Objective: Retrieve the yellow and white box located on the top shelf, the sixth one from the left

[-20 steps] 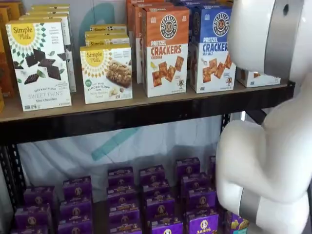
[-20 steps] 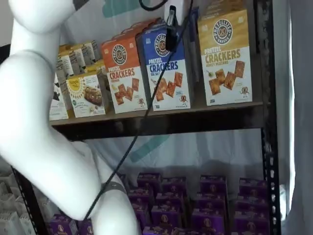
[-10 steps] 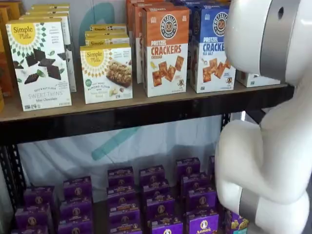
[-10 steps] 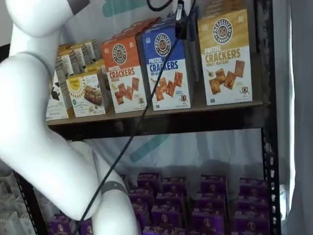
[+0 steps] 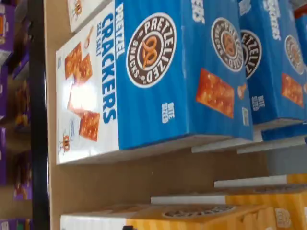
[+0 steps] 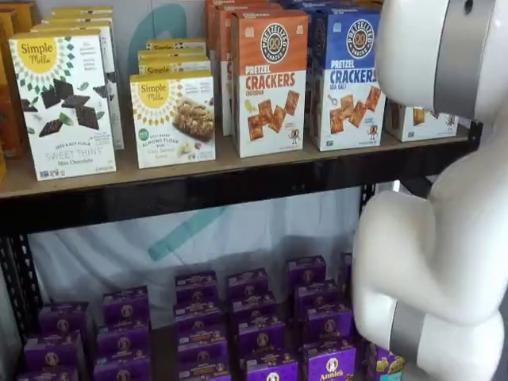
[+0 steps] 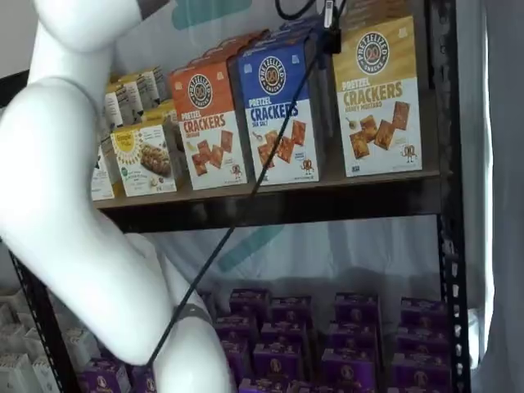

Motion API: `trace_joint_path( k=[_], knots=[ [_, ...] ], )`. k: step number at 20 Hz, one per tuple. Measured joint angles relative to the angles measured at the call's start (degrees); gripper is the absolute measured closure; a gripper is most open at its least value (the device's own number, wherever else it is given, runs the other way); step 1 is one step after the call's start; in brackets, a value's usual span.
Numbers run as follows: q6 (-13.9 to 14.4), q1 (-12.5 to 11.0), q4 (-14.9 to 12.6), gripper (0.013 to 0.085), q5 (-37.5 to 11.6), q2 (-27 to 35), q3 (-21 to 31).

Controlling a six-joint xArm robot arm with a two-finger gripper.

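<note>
The yellow and white box [image 7: 377, 97] stands upright at the right end of the top shelf [image 7: 327, 201], next to a blue pretzel cracker box [image 7: 281, 115]. My gripper [image 7: 332, 33] hangs from the top edge as a black finger with a cable. It is above the gap between the blue box and the yellow one, and holds nothing. In a shelf view only the yellow box's white bottom [image 6: 419, 121] shows beside the white arm [image 6: 444, 238]. The wrist view shows blue boxes [image 5: 158, 72] and the yellow box's top [image 5: 211, 216] on the tan board [image 5: 144, 178].
An orange Cheddar cracker box [image 7: 206, 123] and white Simple Mills boxes [image 6: 65, 103] fill the rest of the top shelf. Several purple boxes [image 7: 344, 344] sit on the lower shelf. A black upright [image 7: 449, 196] stands close to the yellow box's right side.
The black finger and cable have moved right and up, from in front of the blue box to the gap beside the yellow box. The white arm has shifted, uncovering the blue box.
</note>
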Motion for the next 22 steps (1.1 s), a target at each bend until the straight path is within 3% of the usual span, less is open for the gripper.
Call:
trace_joint_path(
  k=[6,10,15,22],
  knots=[
    [1.5,3.4,-5.5,0.013,0.1,3.0,-3.7],
    [3.8,5.5,-9.4,0.013,3.1,6.3,-8.2],
    [5.8,6.9,-10.3,0.013,5.0,9.6,-12.4],
    [7.8,9.1,-14.1,0.013,8.6,14.4,-19.2]
  ],
)
